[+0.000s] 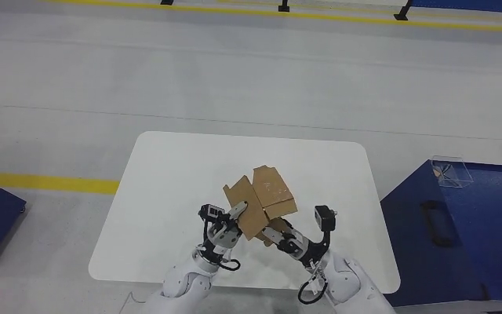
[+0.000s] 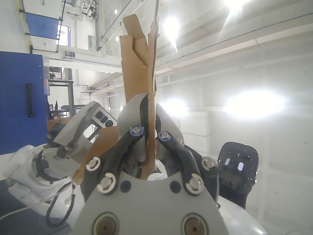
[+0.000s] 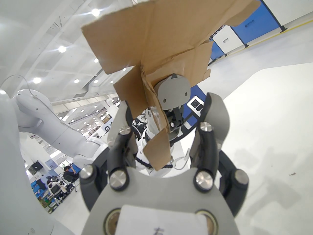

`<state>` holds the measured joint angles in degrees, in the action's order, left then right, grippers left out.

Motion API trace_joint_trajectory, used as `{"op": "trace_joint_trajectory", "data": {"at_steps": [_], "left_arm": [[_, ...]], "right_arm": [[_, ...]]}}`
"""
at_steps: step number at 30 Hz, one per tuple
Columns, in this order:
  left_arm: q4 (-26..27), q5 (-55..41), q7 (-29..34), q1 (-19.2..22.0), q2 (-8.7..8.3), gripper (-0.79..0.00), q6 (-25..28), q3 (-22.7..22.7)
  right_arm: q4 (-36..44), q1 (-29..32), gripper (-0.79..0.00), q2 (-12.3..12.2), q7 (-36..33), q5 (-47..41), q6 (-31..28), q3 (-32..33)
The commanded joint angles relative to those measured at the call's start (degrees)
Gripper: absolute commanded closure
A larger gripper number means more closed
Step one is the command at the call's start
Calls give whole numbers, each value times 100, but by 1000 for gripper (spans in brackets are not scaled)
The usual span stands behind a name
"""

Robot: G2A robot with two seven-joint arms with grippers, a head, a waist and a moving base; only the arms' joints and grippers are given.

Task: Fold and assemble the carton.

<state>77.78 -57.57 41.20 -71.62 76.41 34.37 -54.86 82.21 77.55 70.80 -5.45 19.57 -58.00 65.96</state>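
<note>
The brown carton [image 1: 260, 199], partly folded with its flaps spread, hangs above the near middle of the white table [image 1: 172, 173]. My left gripper [image 1: 235, 216] holds it from the near left. In the left wrist view this gripper [image 2: 151, 106] is shut on the edge of a carton [image 2: 137, 74] panel that stands straight up from the fingers. My right gripper [image 1: 274, 231] sits under the carton's near right side. In the right wrist view it [image 3: 168, 103] is open, fingers [image 3: 215, 113] wide apart, and a carton [image 3: 171, 30] flap hangs loosely between them.
A blue cabinet [image 1: 447, 228] stands right of the table, with a clear plastic box [image 1: 451, 171] on top. The table's far half and left side are bare white surface. Grey floor with yellow lines surrounds the table.
</note>
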Motion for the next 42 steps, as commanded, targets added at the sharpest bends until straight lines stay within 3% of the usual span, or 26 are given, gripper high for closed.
{"op": "trace_joint_trajectory", "data": {"at_steps": [1, 5, 6, 7, 12, 19, 23, 29, 34, 42], "left_arm": [[-3, -89, -14, -14, 9, 0, -40, -57], [12, -186, 12, -43, 20, 0, -24, -193], [16, -187, -7, -61, 22, -314, 12, -229], [8, -159, -50, -77, 24, -785, 34, -261], [-46, -129, -213, -113, 3, -785, 108, -593], [-487, -395, -1140, -47, -123, -785, 464, -1875], [-464, -58, -1495, 1, -176, -785, 397, -2260], [116, 877, -1430, -5, -178, -785, -16, -2059], [117, 2015, -1132, 197, -136, -785, -84, -1579], [9, 2891, -763, 302, -149, -785, -562, -1348]], "right_arm": [[-18, -7, 0, -40, 175, 59, 0, -120], [-109, -73, 0, -124, 399, -12, 0, -347], [-125, -105, 0, -146, 428, -38, 0, -396], [-135, -133, 0, -168, 460, -43, 0, -437], [-133, -205, 0, -282, 617, -113, 0, -587], [-332, -273, 0, -493, 407, 222, 0, -504], [-374, -277, 0, -610, 159, 621, 0, -452], [-392, -300, 0, -747, -353, 1516, 0, -454], [-271, -270, 0, -787, -381, 2257, 0, -497], [-31, -117, 0, -808, 125, 2865, 0, -407]]}}
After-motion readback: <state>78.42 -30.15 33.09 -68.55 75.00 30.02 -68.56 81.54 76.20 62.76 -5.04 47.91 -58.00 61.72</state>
